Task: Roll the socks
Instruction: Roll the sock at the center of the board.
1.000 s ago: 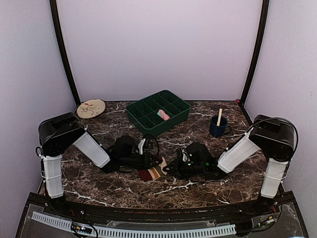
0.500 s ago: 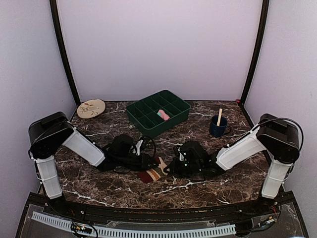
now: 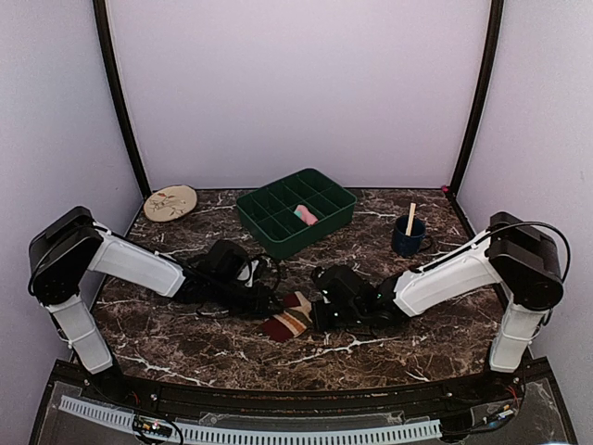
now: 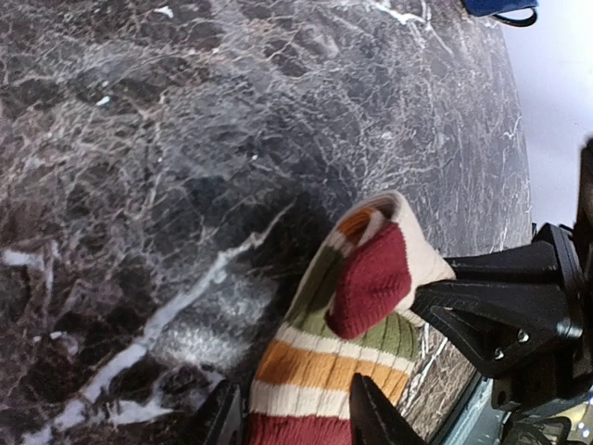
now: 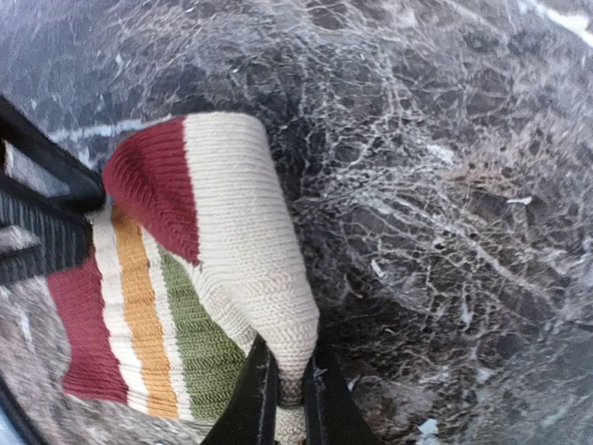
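The left gripper has drawn back a little to the left; the right gripper (image 5: 285, 375) now pinches the beige fold of the striped sock (image 5: 232, 232), while the left gripper (image 4: 296, 414) stands spread astride it on the counter (image 3: 371, 350).

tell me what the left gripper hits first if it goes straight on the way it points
The striped sock, which lies right ahead between the open jaws of the left gripper. Beyond it comes probably the right gripper, which pinches the sock's far edge, though depth is unclear.

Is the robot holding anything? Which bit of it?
The right gripper pinches the striped sock by its beige folded edge. The left gripper straddles its striped end; a grip there cannot be told.
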Tool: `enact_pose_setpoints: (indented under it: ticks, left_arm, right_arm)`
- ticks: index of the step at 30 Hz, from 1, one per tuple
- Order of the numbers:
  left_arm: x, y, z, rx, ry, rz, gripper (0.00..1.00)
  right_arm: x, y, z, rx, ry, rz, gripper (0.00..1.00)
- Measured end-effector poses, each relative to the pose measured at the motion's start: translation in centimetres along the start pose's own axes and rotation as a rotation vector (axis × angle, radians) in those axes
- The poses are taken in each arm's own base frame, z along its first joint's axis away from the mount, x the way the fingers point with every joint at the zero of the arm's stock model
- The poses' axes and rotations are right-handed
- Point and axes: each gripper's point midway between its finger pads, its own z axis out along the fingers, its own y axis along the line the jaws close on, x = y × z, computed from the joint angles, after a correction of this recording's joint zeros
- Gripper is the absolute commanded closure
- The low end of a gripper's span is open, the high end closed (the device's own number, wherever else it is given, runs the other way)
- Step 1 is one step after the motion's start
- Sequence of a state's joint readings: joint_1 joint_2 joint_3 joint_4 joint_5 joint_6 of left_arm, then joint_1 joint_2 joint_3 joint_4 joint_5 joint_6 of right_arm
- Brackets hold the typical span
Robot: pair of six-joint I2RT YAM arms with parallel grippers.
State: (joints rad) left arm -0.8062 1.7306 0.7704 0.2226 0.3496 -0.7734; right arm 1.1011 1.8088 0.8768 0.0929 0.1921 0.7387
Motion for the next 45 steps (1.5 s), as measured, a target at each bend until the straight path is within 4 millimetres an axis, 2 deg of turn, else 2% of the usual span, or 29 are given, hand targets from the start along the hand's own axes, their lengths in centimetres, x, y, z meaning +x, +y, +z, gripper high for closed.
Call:
enact_pose_setpoints:
  ticks: [8,17,21,28,40,45]
  left_arm:
    - [-1.4,-1.1,-1.5,0.013,0.076,-0.108,0.51]
    - [-2.5,-4.6,-2.5,0.115,0.156,-0.202,0.47]
    - [-2.3,-5.0,-2.2,0.136,0.196,-0.242,0.45]
    - [-1.4,-4.1,-0.5,0.117,0.267,-0.321,0.43]
    - [-2.5,-4.7,0.9,0.135,0.292,-0.397,0.41]
    - [-2.2,-4.7,1.4,0.149,0.32,-0.42,0.41]
  right_arm:
    - [0.2,-0.2,-0.8,0.131,-0.089,-0.236,0.96]
    - [0.4,-0.3,-1.1,0.259,-0.155,-0.391,0.98]
    - [0.4,-0.1,-1.0,0.303,-0.178,-0.426,0.98]
    - [0.5,0.0,-1.1,0.349,-0.208,-0.456,0.99]
    - [1.2,0.5,-1.4,0.383,-0.238,-0.508,0.99]
    - [1.5,0.9,-1.6,0.391,-0.245,-0.537,0.99]
